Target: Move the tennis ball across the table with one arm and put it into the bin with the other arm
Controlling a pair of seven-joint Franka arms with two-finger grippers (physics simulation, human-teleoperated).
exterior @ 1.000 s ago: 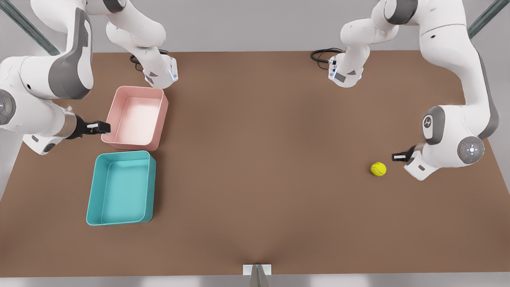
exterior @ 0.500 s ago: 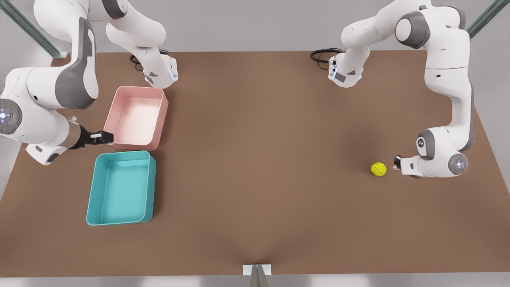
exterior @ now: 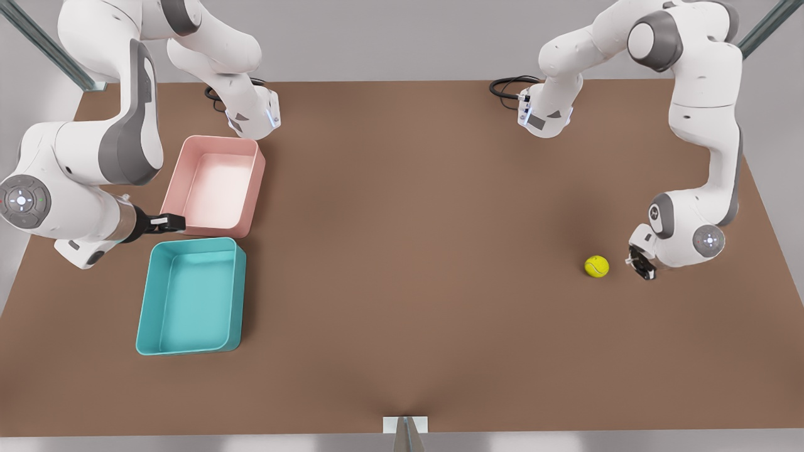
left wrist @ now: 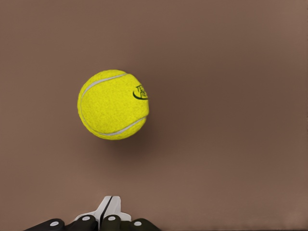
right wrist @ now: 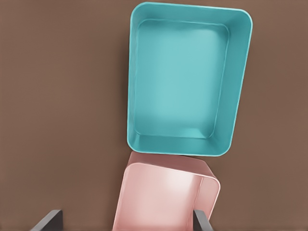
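Note:
The tennis ball (exterior: pixel 597 266) lies on the brown table (exterior: pixel 414 251) toward the front view's right; its seam and dark logo show in the left wrist view (left wrist: pixel 113 104). My left gripper (exterior: pixel 642 266) is low beside the ball, a short gap to the ball's right in the front view, shut with its fingertips (left wrist: pixel 110 208) pressed together and empty. The teal bin (exterior: pixel 191 296) stands empty at the front view's left. My right gripper (exterior: pixel 168 221) hovers open by the pink tub's near corner, just behind the bin, with the bin (right wrist: pixel 187 79) ahead of it.
A pink tub (exterior: pixel 217 186) stands right behind the teal bin, almost touching it. Both arm bases and a black cable (exterior: pixel 507 86) sit along the table's far edge. A wide stretch of bare table lies between ball and bins.
The left arm has swung down and turned its gripper toward the table beside the ball. The right gripper has drifted a little toward the teal bin. The ball has not moved.

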